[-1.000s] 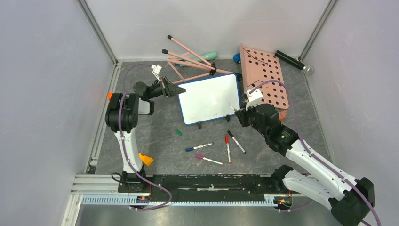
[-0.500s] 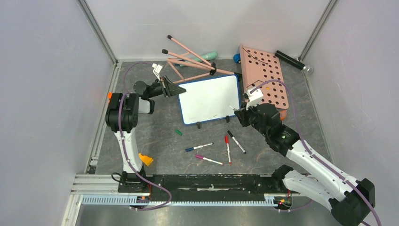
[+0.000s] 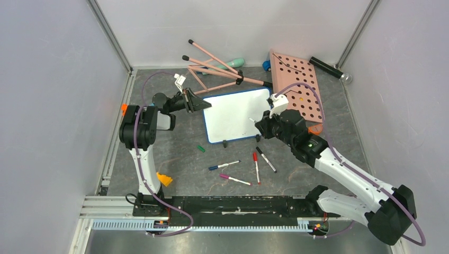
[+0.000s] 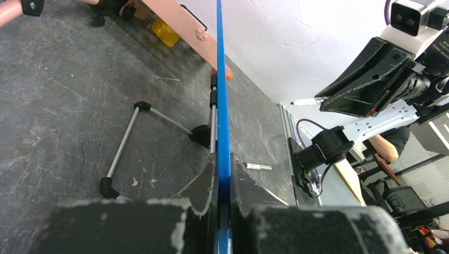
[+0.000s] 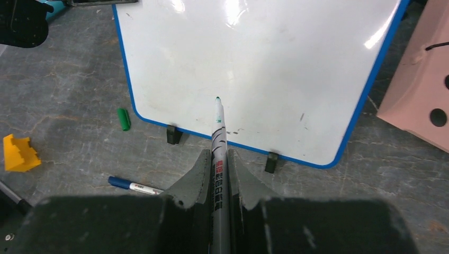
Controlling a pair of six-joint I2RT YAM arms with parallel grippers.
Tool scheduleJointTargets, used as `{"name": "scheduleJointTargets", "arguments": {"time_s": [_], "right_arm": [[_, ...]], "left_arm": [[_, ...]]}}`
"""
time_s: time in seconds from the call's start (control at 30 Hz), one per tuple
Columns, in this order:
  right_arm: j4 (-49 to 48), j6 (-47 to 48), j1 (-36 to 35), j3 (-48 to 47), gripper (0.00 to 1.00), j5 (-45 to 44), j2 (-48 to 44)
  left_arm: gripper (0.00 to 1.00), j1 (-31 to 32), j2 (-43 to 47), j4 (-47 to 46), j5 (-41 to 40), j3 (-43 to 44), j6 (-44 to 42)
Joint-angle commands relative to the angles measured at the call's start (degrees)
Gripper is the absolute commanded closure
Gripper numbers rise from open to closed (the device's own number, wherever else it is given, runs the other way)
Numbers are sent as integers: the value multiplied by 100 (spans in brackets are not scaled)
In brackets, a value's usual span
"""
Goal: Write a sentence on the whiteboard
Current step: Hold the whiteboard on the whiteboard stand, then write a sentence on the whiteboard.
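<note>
The whiteboard [image 3: 233,114], white with a blue frame and black feet, stands tilted mid-table. Its face [image 5: 254,63] is blank; no sentence shows. My left gripper [image 3: 203,105] is shut on the board's left edge, and the left wrist view shows the blue frame [image 4: 221,95] pinched between the jaws of that gripper [image 4: 223,168]. My right gripper [image 3: 260,127] is shut on a grey marker [image 5: 218,138]. The marker's green tip points at the board's lower middle, held clear of the surface. In the right wrist view the gripper [image 5: 217,156] hovers before the board's bottom edge.
A green cap [image 3: 200,148] lies left of the board's front. Blue [image 3: 223,165], pink [image 3: 235,180], red [image 3: 256,166] and black [image 3: 266,159] markers lie nearer. A pink holed board [image 3: 296,84] sits to the right, a pink-legged stand [image 3: 217,69] behind, and a yellow block [image 3: 164,179] at front left.
My right gripper has moved left and forward from the board's right edge to over its lower part, marker in hand. The board and left gripper have shifted slightly right.
</note>
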State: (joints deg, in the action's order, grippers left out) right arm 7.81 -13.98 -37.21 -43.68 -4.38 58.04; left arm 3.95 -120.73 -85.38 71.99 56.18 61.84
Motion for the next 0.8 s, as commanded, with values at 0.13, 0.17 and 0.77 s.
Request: {"name": "scheduleJointTargets", "arguments": {"time_s": [0.13, 0.17, 0.77], "right_arm": [[147, -1146, -340, -843, 100, -778, 481], [215, -1274, -340, -948, 100, -768, 541], [1515, -2025, -331, -814, 100, -1031, -120]], "left_arm": [[98, 43, 278, -382, 156, -165, -369], [98, 39, 282, -382, 156, -168, -375], [98, 43, 335, -387, 152, -200, -401]]}}
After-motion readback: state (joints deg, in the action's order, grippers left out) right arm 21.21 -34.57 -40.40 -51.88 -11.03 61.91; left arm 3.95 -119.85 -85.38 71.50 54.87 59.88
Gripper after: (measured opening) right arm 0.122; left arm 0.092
